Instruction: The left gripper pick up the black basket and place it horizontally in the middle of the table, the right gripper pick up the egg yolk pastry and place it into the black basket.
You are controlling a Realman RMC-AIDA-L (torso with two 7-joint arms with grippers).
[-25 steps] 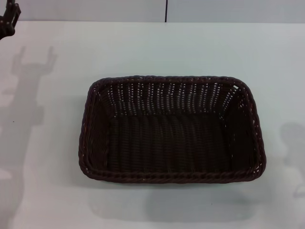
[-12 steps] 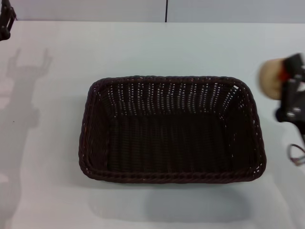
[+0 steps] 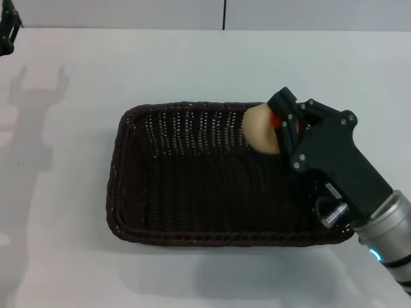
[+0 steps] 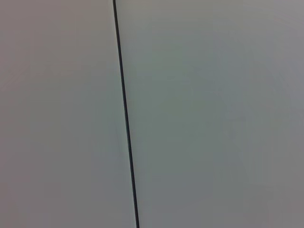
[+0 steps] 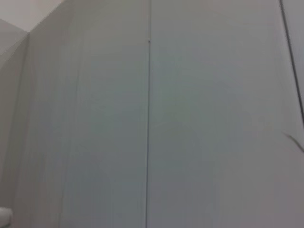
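In the head view the black basket [image 3: 230, 173] lies on the white table [image 3: 192, 64] with its long sides running across, roughly in the middle. The right tool [image 3: 279, 125] reaches in from the robot's right, its black body crossing over the basket's right end, with the silver arm behind it near the frame's lower right corner. Its fingers are clamped on the egg yolk pastry [image 3: 260, 128], a cream ball with a little orange-red showing where it meets the fingers. The pastry hangs above the basket's interior, near the far wall and toward the right end; whether it touches the weave there cannot be told. The basket's floor is otherwise bare dark wicker.

The left tool [image 3: 6, 29] shows only as a dark sliver at the far left edge, well apart from the basket, with its shadow on the table beside it; its fingers are apart.

The two wrist views add nothing about the basket or pastry. The left wrist view shows only a pale wall panel [image 4: 213, 114] crossed by a thin dark seam [image 4: 126, 118]. The right wrist view shows pale panelling [image 5: 213, 118] with a faint vertical joint.
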